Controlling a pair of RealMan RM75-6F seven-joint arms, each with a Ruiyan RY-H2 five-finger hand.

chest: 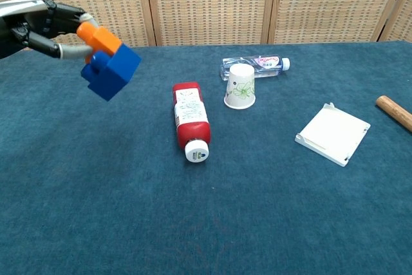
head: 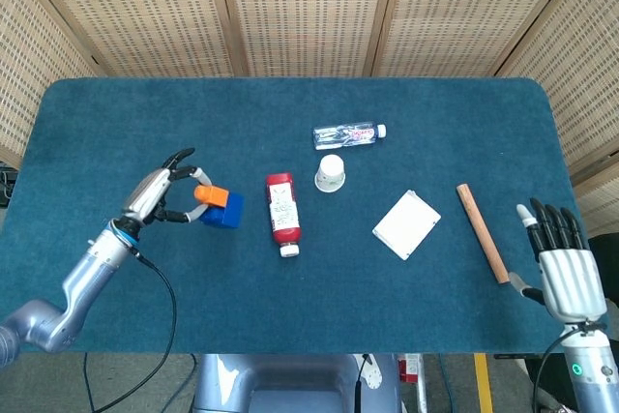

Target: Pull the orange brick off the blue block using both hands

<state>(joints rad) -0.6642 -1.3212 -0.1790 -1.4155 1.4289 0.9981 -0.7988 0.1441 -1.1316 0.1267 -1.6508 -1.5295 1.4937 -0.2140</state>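
My left hand (head: 160, 192) (chest: 38, 27) pinches the orange brick (head: 209, 196) (chest: 97, 37) between thumb and fingers and holds it in the air above the left part of the table. The blue block (head: 222, 210) (chest: 111, 71) hangs from the brick, still joined to it and tilted. My right hand (head: 559, 268) is at the table's near right corner, fingers straight and spread, holding nothing; the chest view does not show it.
On the blue cloth lie a red bottle (head: 281, 208) (chest: 190, 121), an upturned paper cup (head: 331, 172) (chest: 241, 85), a clear water bottle (head: 348, 133) (chest: 256, 64), a white flat box (head: 406, 223) (chest: 333, 132) and a wooden stick (head: 482, 232) (chest: 394, 111).
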